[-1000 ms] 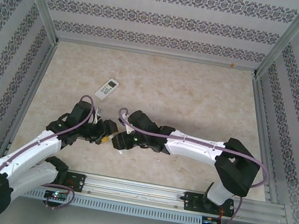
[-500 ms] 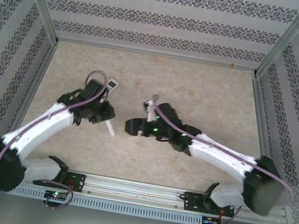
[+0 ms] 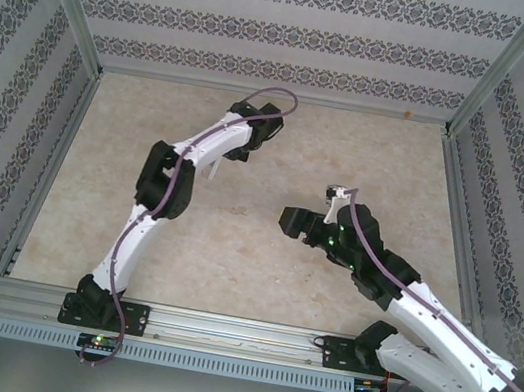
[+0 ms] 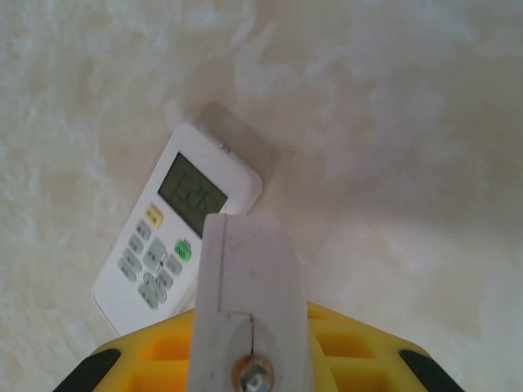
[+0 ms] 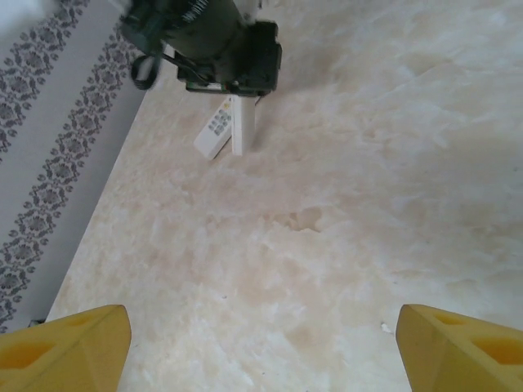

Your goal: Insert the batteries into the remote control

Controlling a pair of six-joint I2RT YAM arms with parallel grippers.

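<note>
The white remote control (image 4: 176,229) lies face up on the beige table, showing its display and buttons. My left gripper (image 4: 241,220) hangs just above its near right side, with the yellow fingers (image 4: 245,278) closed on a white bar. In the right wrist view the same remote control (image 5: 214,132) sits beside the left gripper (image 5: 237,147). In the top view the left gripper (image 3: 214,167) is at the end of the outstretched arm. My right gripper (image 3: 316,209) hovers mid-table, right of centre, wide open and empty (image 5: 261,327). The batteries are out of view.
Patterned walls with metal corner posts (image 3: 72,5) enclose the table. An aluminium rail (image 3: 238,332) runs along the near edge. A faint stain (image 5: 306,219) marks the tabletop below the right gripper.
The two grippers were close together near the front centre. The left arm has reached forward over the remote with its gripper closed on the white bar. The right arm has pulled back right and opened.
</note>
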